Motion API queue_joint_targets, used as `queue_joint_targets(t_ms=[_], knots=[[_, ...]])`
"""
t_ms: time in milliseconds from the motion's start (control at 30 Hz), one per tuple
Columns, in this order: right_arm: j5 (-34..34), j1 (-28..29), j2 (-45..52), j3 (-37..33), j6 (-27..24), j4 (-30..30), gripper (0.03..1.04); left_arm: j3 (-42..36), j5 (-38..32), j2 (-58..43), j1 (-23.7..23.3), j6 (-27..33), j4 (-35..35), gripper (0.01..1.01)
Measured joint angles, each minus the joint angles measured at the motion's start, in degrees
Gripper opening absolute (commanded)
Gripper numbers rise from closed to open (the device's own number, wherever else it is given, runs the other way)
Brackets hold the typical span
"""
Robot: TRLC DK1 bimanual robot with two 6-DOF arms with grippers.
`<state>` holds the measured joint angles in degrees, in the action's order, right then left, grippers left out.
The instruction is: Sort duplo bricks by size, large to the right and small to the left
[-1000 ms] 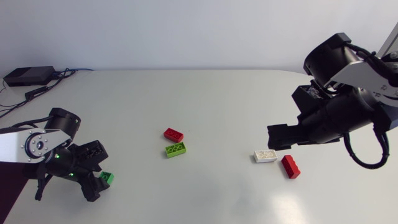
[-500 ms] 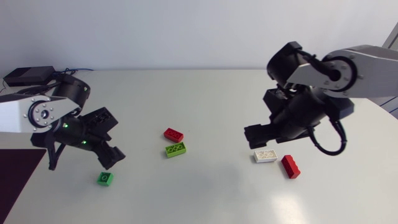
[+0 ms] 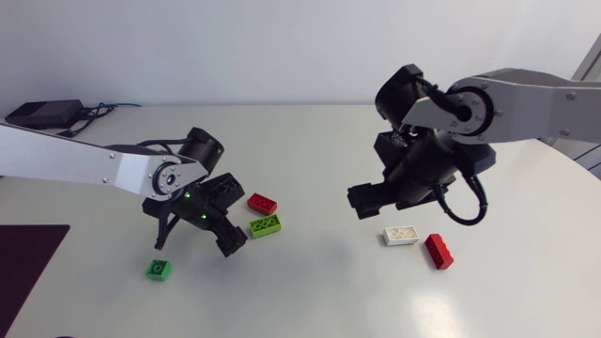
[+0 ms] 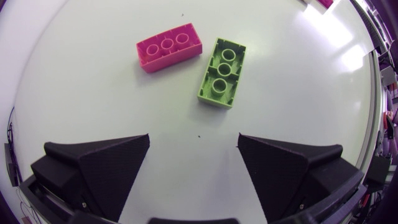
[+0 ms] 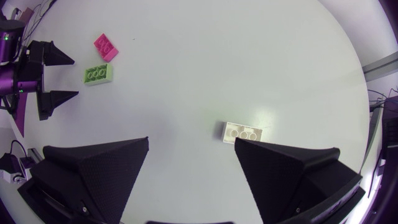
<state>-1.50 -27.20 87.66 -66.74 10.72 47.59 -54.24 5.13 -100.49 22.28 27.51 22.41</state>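
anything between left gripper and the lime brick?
Nothing. In the left wrist view only bare table separates the open left gripper from the lime brick ahead of it.

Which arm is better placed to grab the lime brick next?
Left. The left tool is open and close to the lime brick, which lies just ahead of its fingers. The right tool is farther off, over by the white brick.

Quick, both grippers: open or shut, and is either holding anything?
Left gripper: open, empty; the lime brick lies on the table ahead of it.
Right gripper: open, empty; the white brick lies just ahead of one finger.
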Motion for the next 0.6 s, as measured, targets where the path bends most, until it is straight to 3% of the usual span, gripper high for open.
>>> queue_joint_targets(t_ms=[367,600], knots=[[-0.02,-0.94,4.57,-1.31,-0.04,-0.44,1.0,-8.07,0.02,-4.94,2.75,1.57,-0.37,0.989],[-0.02,-0.44,4.57,-1.31,-0.26,-0.44,1.0,-8.66,0.26,-5.92,4.72,4.07,2.4,0.989]])
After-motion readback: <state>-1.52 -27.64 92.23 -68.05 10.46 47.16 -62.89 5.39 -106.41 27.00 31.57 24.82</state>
